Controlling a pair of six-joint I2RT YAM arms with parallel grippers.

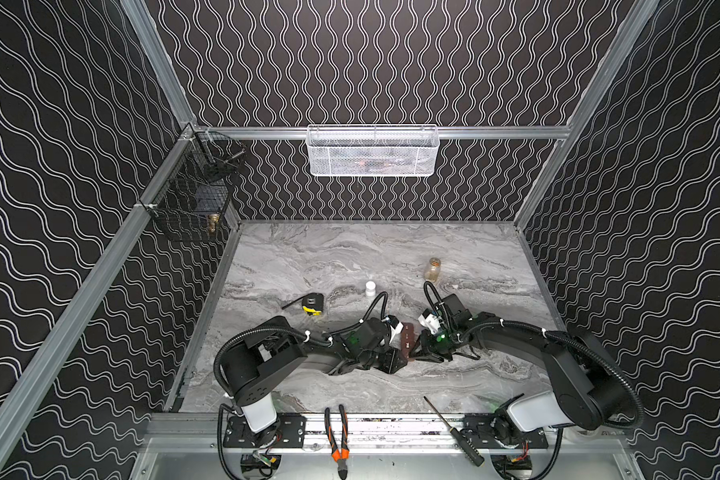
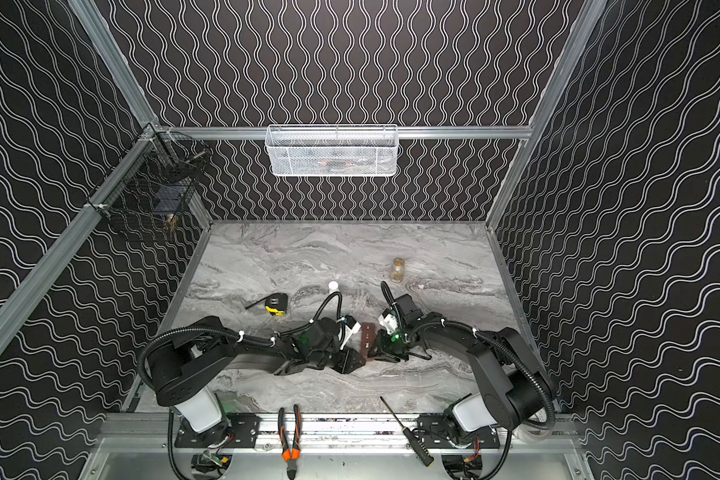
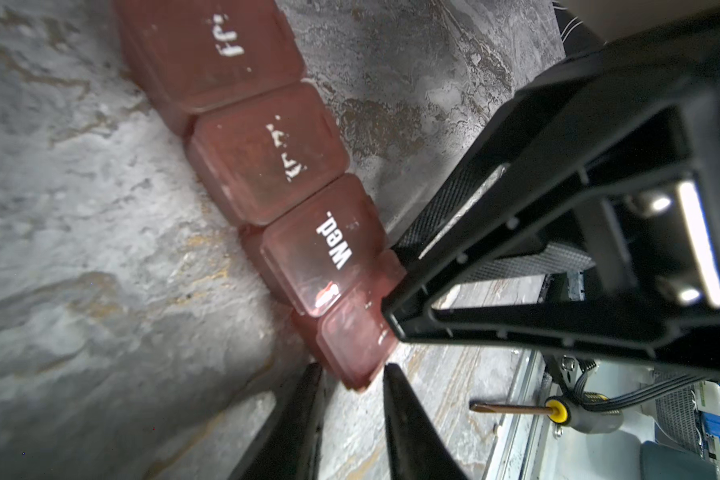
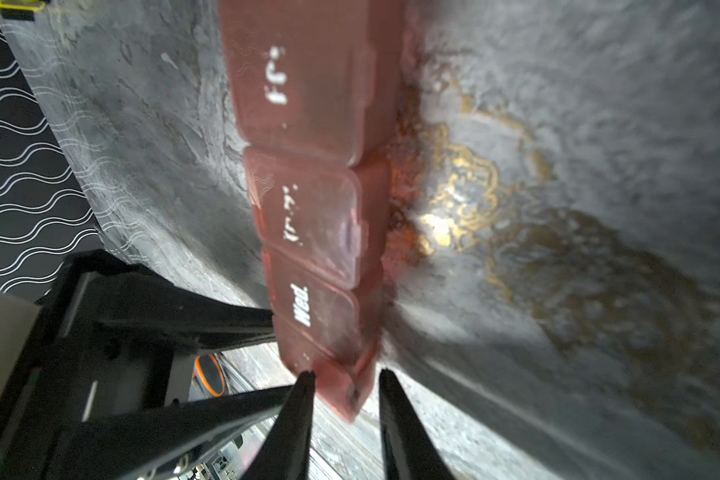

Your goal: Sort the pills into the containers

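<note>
The containers [image 1: 408,338] [image 2: 367,338] are a reddish-brown strip of four lidded compartments lying flat on the marble table, all lids down. White marks show on the lids, one reading "Wed" [image 3: 333,241]. My left gripper [image 3: 353,368] [image 1: 395,360] and right gripper [image 4: 346,374] [image 1: 421,353] meet at the strip's near end, one from each side. Each is narrowly open, with a near corner of the strip [image 4: 341,386] between its fingertips and a thin gap on both sides. No pills show plainly.
An amber bottle [image 1: 432,269] and a white cap [image 1: 370,288] stand behind the grippers. A tape measure [image 1: 312,304] lies to the left. Pliers [image 1: 336,436] and a screwdriver [image 1: 454,432] rest at the front rail. A white basket [image 1: 373,150] and a black wire basket [image 1: 192,199] hang on the walls.
</note>
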